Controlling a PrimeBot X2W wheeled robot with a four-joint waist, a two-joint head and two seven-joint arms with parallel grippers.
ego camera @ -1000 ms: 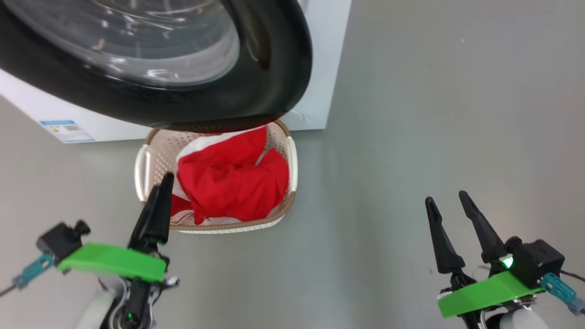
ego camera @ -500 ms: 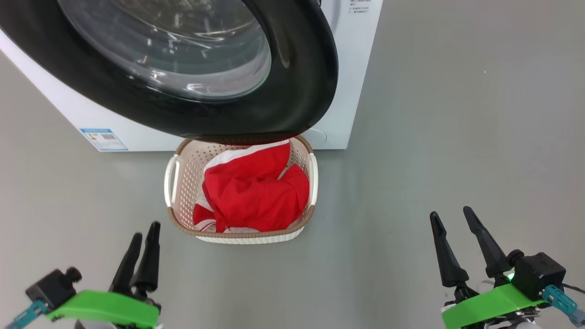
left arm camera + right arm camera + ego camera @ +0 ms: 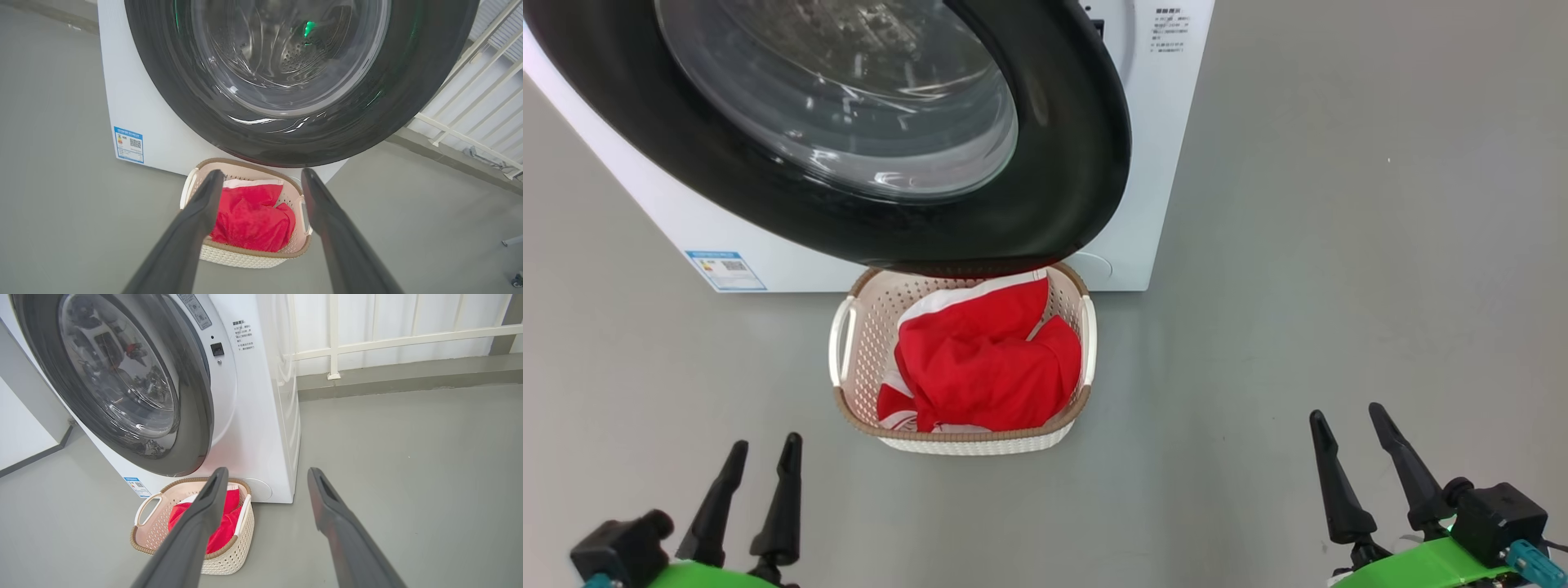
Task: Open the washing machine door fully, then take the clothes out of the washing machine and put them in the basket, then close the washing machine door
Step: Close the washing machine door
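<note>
Since the clothes [image 3: 988, 367] already fill the basket [image 3: 964, 433], only shutting the washing machine door [image 3: 1045, 163] seems left.
Standing on the floor [image 3: 1339, 245] against the washing machine [image 3: 1168, 163], the basket sits under the door's lower rim. The door's free edge points right and looks slightly ajar. Both grippers hover low, fingers spread and empty: the left gripper [image 3: 765, 443] faces the glass, while the right gripper [image 3: 1346, 412], well apart, lies on the free-edge side, likely better placed to push.
</note>
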